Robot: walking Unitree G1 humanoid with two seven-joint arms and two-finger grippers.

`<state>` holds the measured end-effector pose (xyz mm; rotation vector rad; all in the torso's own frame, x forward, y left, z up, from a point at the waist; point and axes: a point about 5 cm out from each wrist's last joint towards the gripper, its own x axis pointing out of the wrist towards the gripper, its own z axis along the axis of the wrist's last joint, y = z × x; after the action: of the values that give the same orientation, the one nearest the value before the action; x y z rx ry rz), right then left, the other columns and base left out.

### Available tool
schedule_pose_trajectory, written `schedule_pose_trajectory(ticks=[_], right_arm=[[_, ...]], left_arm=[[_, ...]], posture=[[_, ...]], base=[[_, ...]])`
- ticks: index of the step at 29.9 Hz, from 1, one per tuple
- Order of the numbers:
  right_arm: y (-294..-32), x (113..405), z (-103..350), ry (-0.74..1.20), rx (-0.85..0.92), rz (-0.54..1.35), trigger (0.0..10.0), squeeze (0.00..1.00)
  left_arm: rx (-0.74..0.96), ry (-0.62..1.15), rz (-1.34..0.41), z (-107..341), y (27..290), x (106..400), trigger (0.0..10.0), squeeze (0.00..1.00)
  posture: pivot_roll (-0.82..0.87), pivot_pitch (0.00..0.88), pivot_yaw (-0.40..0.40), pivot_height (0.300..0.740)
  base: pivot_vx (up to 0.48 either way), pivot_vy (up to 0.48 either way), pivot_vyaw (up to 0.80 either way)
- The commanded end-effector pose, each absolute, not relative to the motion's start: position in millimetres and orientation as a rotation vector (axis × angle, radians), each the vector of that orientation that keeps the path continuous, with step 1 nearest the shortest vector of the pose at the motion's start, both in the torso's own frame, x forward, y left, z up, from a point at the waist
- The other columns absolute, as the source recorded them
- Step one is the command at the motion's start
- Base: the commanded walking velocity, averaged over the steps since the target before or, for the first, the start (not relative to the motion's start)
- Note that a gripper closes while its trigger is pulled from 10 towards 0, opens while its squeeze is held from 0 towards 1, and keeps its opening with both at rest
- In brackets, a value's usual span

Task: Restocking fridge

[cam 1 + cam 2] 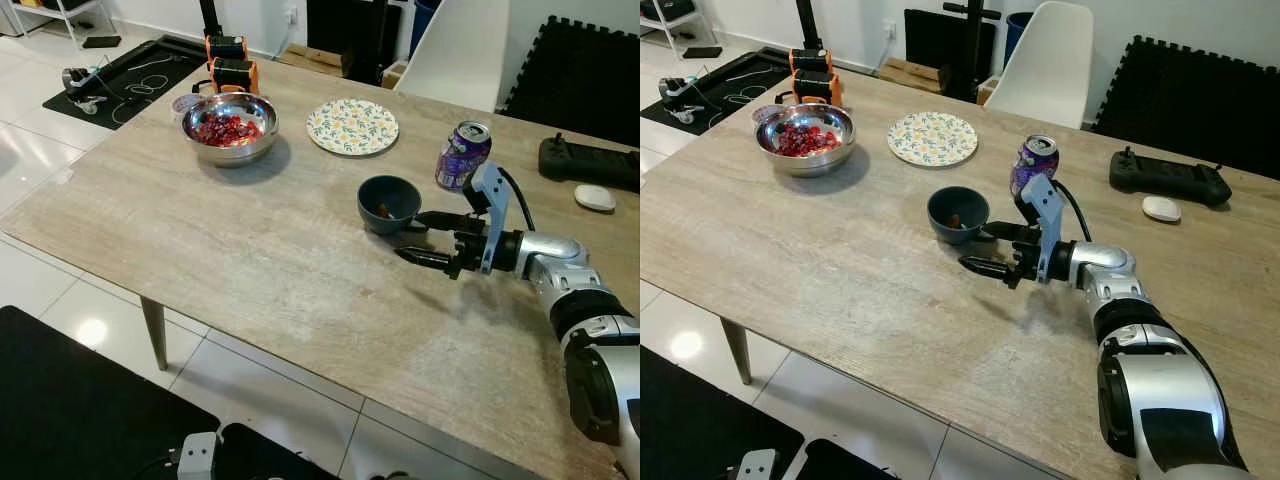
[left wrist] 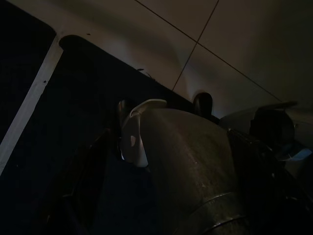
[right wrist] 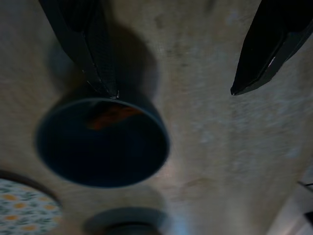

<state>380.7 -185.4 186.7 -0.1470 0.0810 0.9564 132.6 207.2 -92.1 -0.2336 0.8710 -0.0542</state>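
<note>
The right pincer (image 1: pixel 418 240) hangs low over the worktop (image 1: pixel 240 250), released, its two black fingers spread wide and level, apparently lined up to take something by its side. Just ahead of its fingertips, one of them at the rim, sits the small dark bowl (image 1: pixel 389 203) with an orange scrap inside. Beside the wrist, slightly farther back, stands the purple drink can (image 1: pixel 462 155), upright and free, probably the item to restock. Beyond the bowl lies the floral plate (image 1: pixel 351 126), farther still the steel bowl of red fruit (image 1: pixel 230 127). The left arm hangs idle.
</note>
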Motion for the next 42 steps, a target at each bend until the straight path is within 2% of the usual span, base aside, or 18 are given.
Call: schedule_pose_trajectory(ticks=[1,8,18,33,42], right_arm=[[-190,381,186,0.067,-0.148,0.904,10.0,0.00],[-194,384,177,0.106,-0.200,0.771,10.0,0.00],[-189,384,166,0.158,-0.219,0.751,10.0,0.00],[-171,378,161,0.143,-0.135,0.906,10.0,0.00],[-169,381,152,0.151,-0.135,0.774,10.0,0.00]], left_arm=[[-0.248,0.948,-0.059,-100,202,115,10.0,0.00],[-0.245,0.950,-0.061,-100,202,115,10.0,0.00],[-0.243,0.951,-0.064,-100,202,114,10.0,0.00],[-0.246,0.951,-0.061,-100,201,115,10.0,0.00],[-0.246,0.949,-0.065,-100,199,116,10.0,0.00]], posture=[[0.07,0.156,-0.066,0.740],[0.08,0.151,-0.064,0.740],[0.08,0.154,-0.066,0.740],[0.08,0.149,-0.069,0.740],[0.07,0.148,-0.065,0.740]], base=[[0.000,0.000,0.00],[0.000,0.000,0.00],[0.000,0.000,0.00],[0.000,0.000,0.00],[0.000,0.000,0.00]])
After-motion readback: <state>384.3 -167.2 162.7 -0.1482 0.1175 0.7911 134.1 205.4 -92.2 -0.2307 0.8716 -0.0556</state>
